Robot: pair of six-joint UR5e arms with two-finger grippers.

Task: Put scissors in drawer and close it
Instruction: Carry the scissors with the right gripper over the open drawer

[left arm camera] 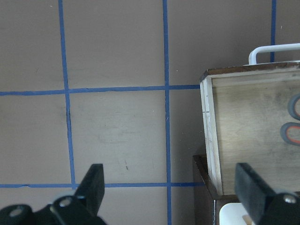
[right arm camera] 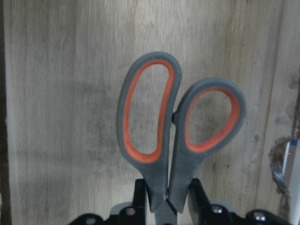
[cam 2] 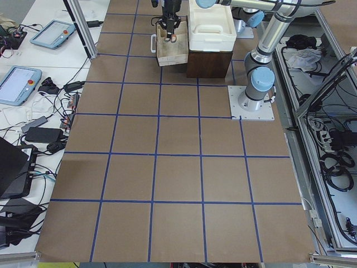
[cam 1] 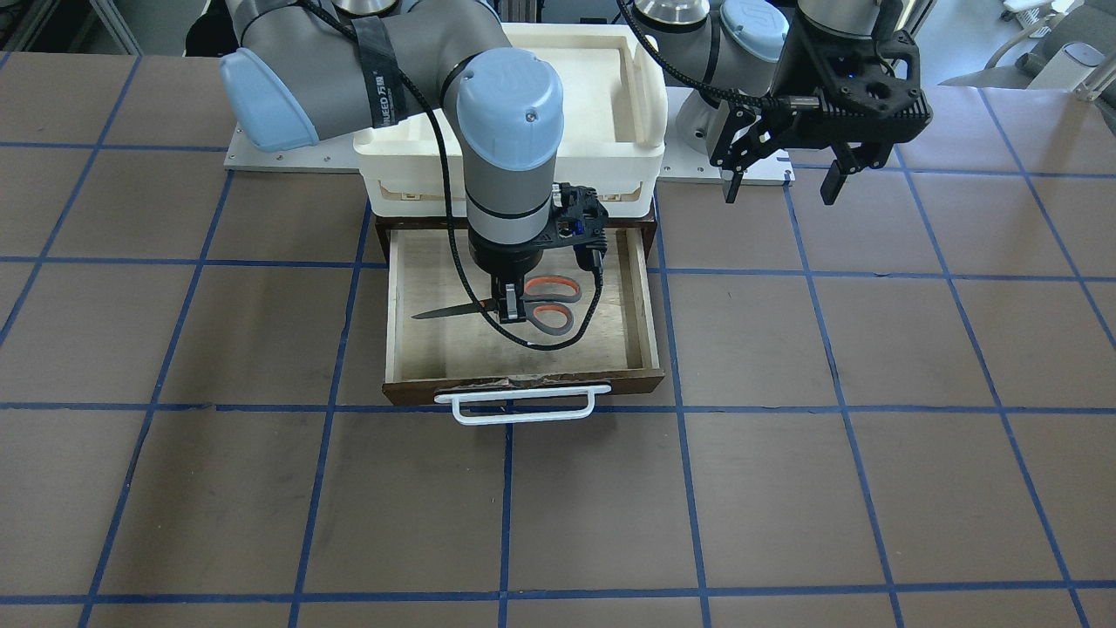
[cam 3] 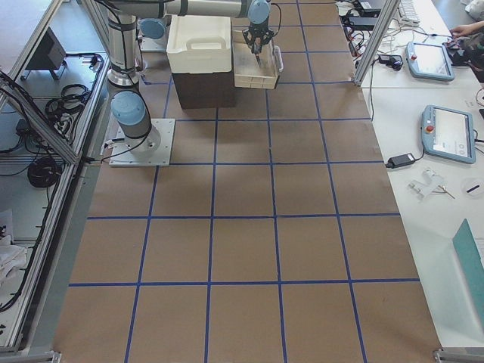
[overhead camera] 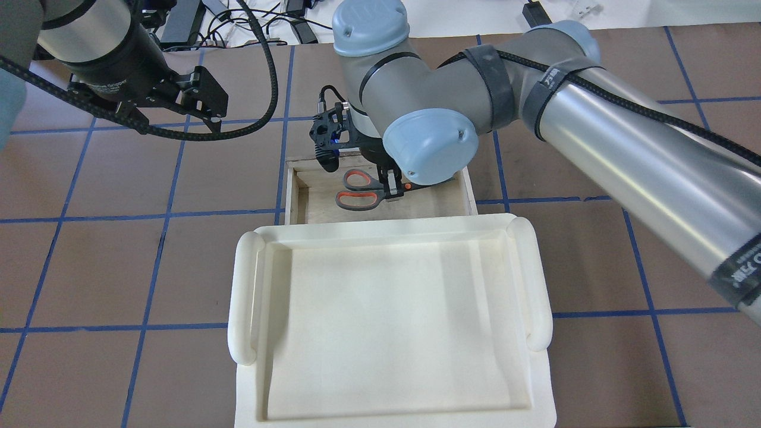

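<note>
The drawer [cam 1: 523, 377] stands pulled out, with a pale plywood floor and a white bar handle [cam 1: 521, 403]. My right gripper [cam 1: 510, 310] reaches down into it and is shut on the scissors [cam 1: 547, 307] near the pivot. The grey-and-orange loops show in the right wrist view [right arm camera: 161, 173], with the fingers [right arm camera: 197, 192] clamped on either side. The blades point sideways along the drawer floor; I cannot tell whether they touch it. My left gripper [cam 1: 782, 187] is open and empty, hovering beside the drawer [left arm camera: 208, 136].
A white plastic tub [cam 1: 510, 161] sits on top of the dark cabinet behind the drawer [overhead camera: 291, 196]. The table is brown with blue grid lines. The right arm's cable hangs above the drawer.
</note>
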